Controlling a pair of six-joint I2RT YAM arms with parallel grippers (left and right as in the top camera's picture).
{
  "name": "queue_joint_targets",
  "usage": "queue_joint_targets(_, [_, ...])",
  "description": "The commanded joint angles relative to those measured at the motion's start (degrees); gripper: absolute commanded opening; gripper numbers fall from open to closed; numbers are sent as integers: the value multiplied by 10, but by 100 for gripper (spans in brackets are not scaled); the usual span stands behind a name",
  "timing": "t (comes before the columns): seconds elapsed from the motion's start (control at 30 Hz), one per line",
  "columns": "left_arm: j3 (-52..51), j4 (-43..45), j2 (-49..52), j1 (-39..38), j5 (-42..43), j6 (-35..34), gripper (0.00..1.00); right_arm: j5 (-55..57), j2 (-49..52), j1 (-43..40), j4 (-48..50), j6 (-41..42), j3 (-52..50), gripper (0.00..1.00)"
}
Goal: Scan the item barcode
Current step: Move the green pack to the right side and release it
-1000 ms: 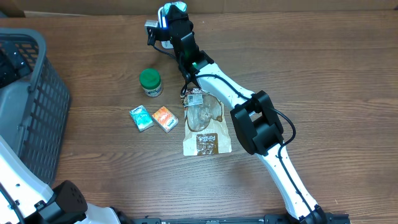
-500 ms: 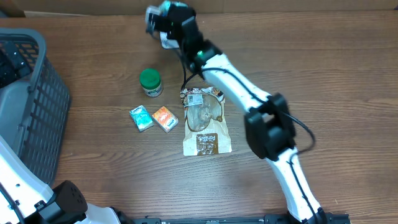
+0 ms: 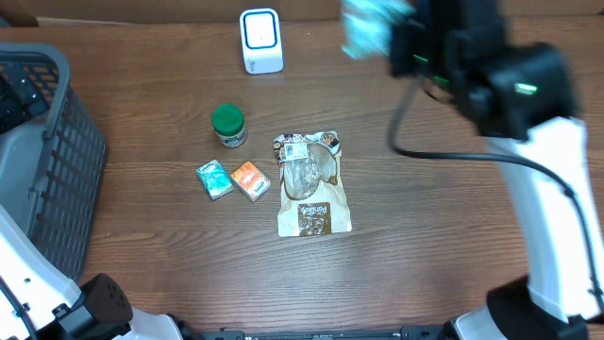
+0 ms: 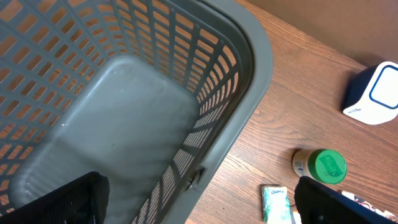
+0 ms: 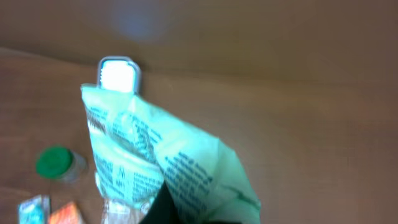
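Carrying stage: right gripper (image 3: 394,42) is clenched on a mint-green packet (image 5: 155,162), held aloft near the scanner (image 3: 260,41), off to its side. Barcode not legible. Next move, by my judgement: lay the packet on the table to the right.

Table (image 3: 151,255): brown, wood grain.
Basket (image 3: 71,161): grey, open lattice walls, left edge of the frame.
Scanner (image 3: 260,40): white, blue-outlined window, upper centre.
Jar (image 3: 228,124): green lid, pale label.
Teal packet (image 3: 214,178): teal, white print.
Orange packet (image 3: 250,179): orange, white print.
Pouch (image 3: 310,189): brown, clear window, white label at top.
Bag (image 5: 155,155): pale mint green, dark printed text.
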Motion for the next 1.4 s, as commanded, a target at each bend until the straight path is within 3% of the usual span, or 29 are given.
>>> queue_joint_targets(0.0, [3, 0, -5, -4, 3, 13, 100, -42, 20, -66, -72, 156, -8, 4])
queue_joint_targets(0.17, [3, 0, -5, -4, 3, 13, 100, -135, 31, -163, -116, 147, -86, 4])
queue_joint_targets(0.57, [3, 0, -5, -4, 3, 13, 99, -254, 38, -304, 81, 91, -426, 4])
queue_joint_targets(0.77, [3, 0, -5, -4, 3, 13, 100, -255, 49, -343, 167, 90, -519, 18])
queue_joint_targets(0.83, [3, 0, -5, -4, 3, 13, 100, -255, 49, -351, 174, 79, -524, 42])
queue_joint_targets(0.9, [3, 0, -5, -4, 3, 13, 100, -257, 49, -355, 170, 73, -523, 53])
queue_joint_targets(1.0, [3, 0, -5, -4, 3, 13, 99, -264, 49, -355, 140, 59, -501, 55])
queue_joint_targets(1.17, [3, 0, -5, -4, 3, 13, 100, -312, 41, -348, 27, 11, -385, 63])
queue_joint_targets(1.37, [3, 0, -5, -4, 3, 13, 100, -311, 23, -318, -62, -4, -268, 64])
